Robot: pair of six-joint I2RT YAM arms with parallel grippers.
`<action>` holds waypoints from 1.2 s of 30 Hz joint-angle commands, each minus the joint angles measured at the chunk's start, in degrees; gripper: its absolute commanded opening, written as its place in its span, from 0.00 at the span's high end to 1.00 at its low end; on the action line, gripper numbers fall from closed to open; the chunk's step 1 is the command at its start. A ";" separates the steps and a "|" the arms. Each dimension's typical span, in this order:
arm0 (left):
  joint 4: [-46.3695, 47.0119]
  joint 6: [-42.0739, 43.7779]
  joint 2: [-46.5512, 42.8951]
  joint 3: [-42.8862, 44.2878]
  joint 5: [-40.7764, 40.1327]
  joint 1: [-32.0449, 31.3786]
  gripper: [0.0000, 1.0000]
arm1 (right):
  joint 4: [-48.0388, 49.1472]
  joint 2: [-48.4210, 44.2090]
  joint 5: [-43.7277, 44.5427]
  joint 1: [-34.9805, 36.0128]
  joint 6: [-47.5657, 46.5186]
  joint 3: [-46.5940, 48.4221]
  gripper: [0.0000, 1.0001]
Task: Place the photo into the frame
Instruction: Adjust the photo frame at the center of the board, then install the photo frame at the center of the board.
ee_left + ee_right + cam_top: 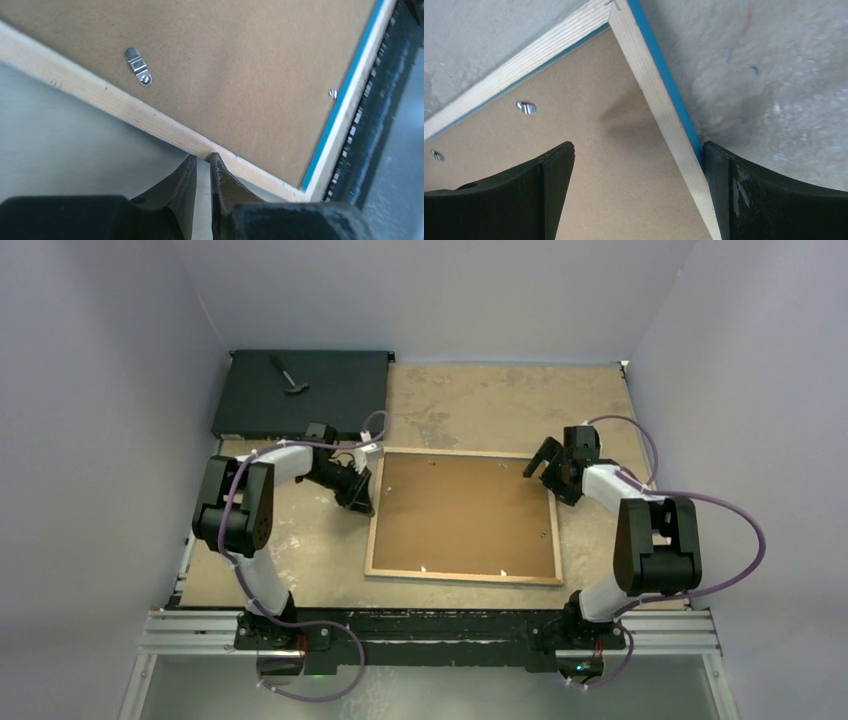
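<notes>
Overhead, item one: the frame (462, 575) lay face down on the table (480, 400), bare wood rails up, with a brown backing board (460, 515) filling it. The left gripper (360, 502) sat just beside the frame's left rail. The right gripper (547, 465) sat at the opposite side, over the far right corner. Beyond the left gripper lay a flat black box (330, 390) with a small tool (290, 378) on top.

Left wrist view: the left gripper (202, 160) had its fingers drawn almost together, leaving a narrow slit with nothing seen in it. The tips met the outer edge of the frame (125, 110) rail straight ahead. Past the rail lay the backing board (240, 75), with a metal clip (138, 66) ahead and to the left. The table's dark front edge ran along the frame's blue-edged side, far to the right.

Right wrist view: the right gripper (638, 150) stood spread wide, straddling a rail of the frame (661, 110). One finger was over the backing board (574, 130), the other outside the blue edge, above the table (774, 75). The frame corner lay ahead.
</notes>
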 commanded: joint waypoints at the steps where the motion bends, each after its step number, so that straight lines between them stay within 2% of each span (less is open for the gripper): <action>1: -6.21 4.58 0.08 -3.83 -1.30 -6.92 0.88 | 2.36 -5.78 -0.69 0.48 2.79 -2.25 0.01; 5: -6.85 3.96 -0.69 -3.10 -0.60 -10.35 0.89 | 1.93 -4.86 -1.75 0.12 1.75 -1.55 0.01; 8: -7.03 3.26 -0.66 -2.04 -2.24 -10.45 0.89 | 2.51 -3.42 -4.16 0.12 0.27 -0.95 0.01; 12: -8.03 2.60 -1.78 -0.69 -3.10 -8.00 0.90 | 3.04 -4.96 -3.17 0.18 -0.25 -0.67 0.01; 15: -9.60 2.08 -2.97 1.73 -2.30 -4.36 0.90 | -0.87 -7.78 -1.46 0.19 -0.75 0.95 0.01; 17: -10.17 1.23 -3.73 3.41 -1.06 -1.92 0.86 | -3.81 -10.95 3.05 0.19 0.15 2.21 0.01; 20: -8.61 -3.12 -4.25 5.08 -0.31 0.04 0.78 | -3.03 -16.33 9.23 0.19 -0.15 3.44 0.01; 24: -3.83 -10.12 -3.22 5.36 0.65 0.68 0.67 | 0.28 -18.94 5.14 1.14 0.74 2.73 0.02; 26: -0.14 -13.06 -2.46 4.75 1.23 0.64 0.67 | 2.99 -18.53 2.14 3.96 2.30 1.54 0.05; 30: 3.58 -17.69 0.68 4.25 3.34 0.69 0.65 | 8.05 -14.61 0.51 16.32 7.64 0.31 0.09; 33: 5.57 -19.07 1.96 3.78 2.45 0.64 0.63 | 12.41 -11.56 1.73 24.99 10.90 0.34 0.09; 36: 5.92 -18.67 2.77 3.11 1.49 0.68 0.65 | 17.83 -8.43 0.41 30.09 13.07 0.36 0.10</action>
